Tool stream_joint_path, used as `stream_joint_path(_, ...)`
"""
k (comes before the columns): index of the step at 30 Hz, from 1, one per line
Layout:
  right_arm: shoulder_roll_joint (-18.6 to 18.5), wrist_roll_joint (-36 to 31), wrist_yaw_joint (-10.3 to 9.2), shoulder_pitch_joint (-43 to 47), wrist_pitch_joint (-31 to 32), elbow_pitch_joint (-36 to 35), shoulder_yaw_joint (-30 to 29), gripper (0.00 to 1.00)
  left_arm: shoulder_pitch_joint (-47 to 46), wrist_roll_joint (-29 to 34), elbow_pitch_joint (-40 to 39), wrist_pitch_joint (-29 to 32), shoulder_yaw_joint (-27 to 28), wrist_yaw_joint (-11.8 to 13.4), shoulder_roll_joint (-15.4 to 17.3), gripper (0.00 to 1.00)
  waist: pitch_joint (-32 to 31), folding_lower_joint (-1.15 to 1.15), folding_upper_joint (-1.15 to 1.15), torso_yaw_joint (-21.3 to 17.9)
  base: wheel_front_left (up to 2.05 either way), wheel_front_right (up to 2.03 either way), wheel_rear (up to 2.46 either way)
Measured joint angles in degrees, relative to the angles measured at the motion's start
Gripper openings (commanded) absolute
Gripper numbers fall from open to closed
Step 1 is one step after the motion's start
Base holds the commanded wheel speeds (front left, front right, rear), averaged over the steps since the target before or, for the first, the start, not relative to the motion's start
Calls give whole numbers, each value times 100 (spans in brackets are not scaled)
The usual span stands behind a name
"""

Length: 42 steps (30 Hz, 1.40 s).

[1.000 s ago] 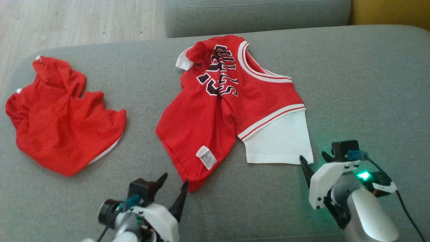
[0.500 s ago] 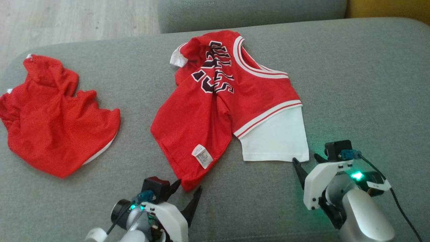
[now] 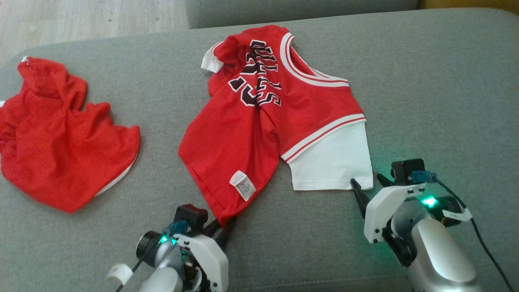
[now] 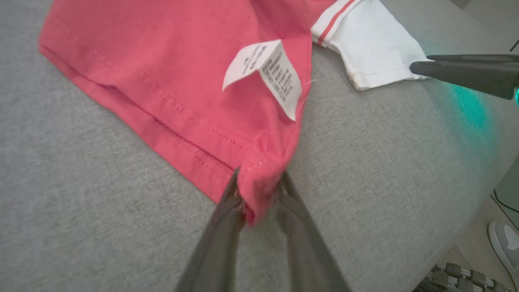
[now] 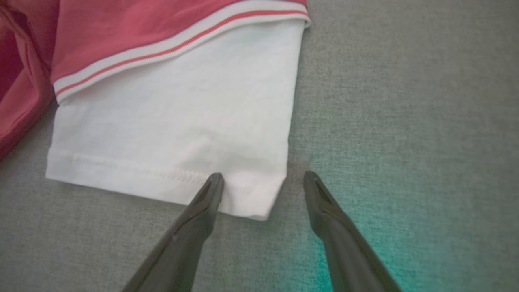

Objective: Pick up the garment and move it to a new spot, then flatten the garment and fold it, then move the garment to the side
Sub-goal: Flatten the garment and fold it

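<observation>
The garment (image 3: 263,134) is a red jersey with dark lettering, white trim and a white sleeve (image 3: 330,162), lying crumpled on the grey cushion (image 3: 425,101). A white care label (image 4: 263,73) hangs near its lower hem. My left gripper (image 3: 222,227) is shut on the red hem corner; in the left wrist view the cloth bunches between the two fingers of that gripper (image 4: 259,182). My right gripper (image 3: 366,181) stands open at the near corner of the white sleeve (image 5: 174,121). In the right wrist view that gripper (image 5: 263,178) has one finger over the sleeve's hem and the other on bare cushion.
A second red mesh garment (image 3: 61,134) lies heaped at the cushion's left end. Wooden floor (image 3: 81,16) shows beyond the far left edge, and another grey cushion (image 3: 284,10) sits behind. A shoe (image 4: 505,243) stands on the floor past the cushion's edge.
My left gripper moved onto the red hem corner and closed on it. The right gripper edged forward to the white sleeve corner, still open. The camera shifted a little.
</observation>
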Motion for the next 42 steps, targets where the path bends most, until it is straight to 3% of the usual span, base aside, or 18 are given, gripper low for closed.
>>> stream_joint_path(1, -5, 25, 0, -9, -2, 8, 22, 100, -3, 1, 11, -32, -10, 0, 0, 9, 4, 0, 0, 6, 0, 0, 0)
stream_joint_path(3, -11, 134, 0, -54, -74, 68, 44, 94, -37, 1, 30, -115, -24, 0, -1, 0, 4, 0, 0, 17, 0, 0, 0)
stream_joint_path(4, -12, 158, 0, -90, -94, 105, 53, 76, -78, 2, 44, -159, -36, 0, -1, 0, 0, 0, 0, 23, 0, 0, 0)
stream_joint_path(7, -12, 250, 0, -132, -102, 164, 102, 0, -166, 2, 62, -207, -66, 0, -2, 0, -8, 0, 0, 37, 0, 0, 0)
stream_joint_path(14, -5, 905, 0, -138, -367, 108, 8, 0, -244, -151, -1, -409, -24, 26, 10, 0, -116, 0, 0, 39, 0, 0, 0)
stream_joint_path(21, -43, 1871, 0, -136, -423, -1416, -581, 0, -15, -758, -1239, -398, 580, 79, 269, 0, -360, 0, 0, -8, 0, 0, 0)
stream_joint_path(27, -155, 2893, 0, -87, 237, -3512, -1174, 0, 269, -1571, -3170, 326, 881, 75, 502, 0, -626, 0, 0, -21, 0, 0, 0)
stream_joint_path(32, -114, 3448, 0, -121, 945, -5054, -1907, 0, 266, -2012, -4717, 1092, 1259, 111, 917, 0, -780, 0, 0, -67, 0, 0, 0)
stream_joint_path(37, -54, 3693, 0, -666, 1747, -5794, -2679, 0, 54, -2434, -5749, 1768, 1566, 261, 1177, 0, -823, 0, 0, -135, 0, 0, 0)
stream_joint_path(42, -36, 3678, 0, -1474, 2361, -6044, -3132, 0, -299, -2892, -6299, 2290, 1852, 442, 1306, 0, -721, 0, 0, -191, 0, 0, 0)
